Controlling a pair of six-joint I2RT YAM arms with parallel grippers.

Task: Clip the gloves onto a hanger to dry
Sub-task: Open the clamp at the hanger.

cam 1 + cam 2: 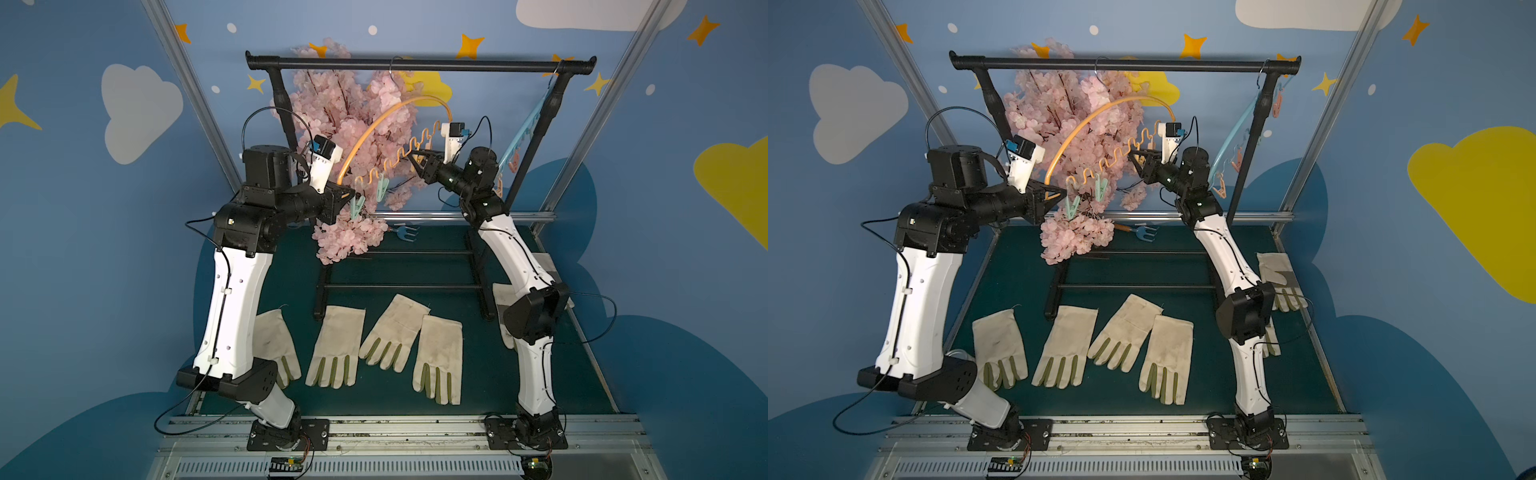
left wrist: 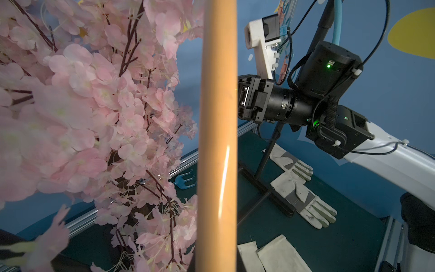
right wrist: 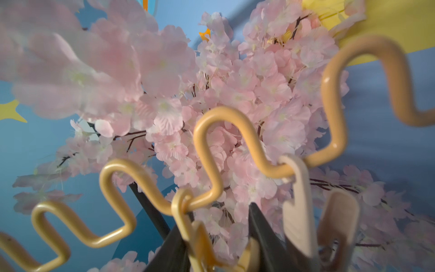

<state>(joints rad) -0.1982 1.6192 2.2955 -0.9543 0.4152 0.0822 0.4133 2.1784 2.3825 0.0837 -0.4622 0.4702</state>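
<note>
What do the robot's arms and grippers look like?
The left arm and right arm wear smooth white shells joined by chunky black joints. Thin black cables loop beside them. The left gripper and right gripper are black and pointed like wedges, and a white camera bracket rides on each. A tiny green light glows on the right arm's wrist.

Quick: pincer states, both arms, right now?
Left pincer: closed on the orange wavy plastic hanger.
Right pincer: straddling a yellow plastic clothes peg on it; grip cannot be told.
</note>
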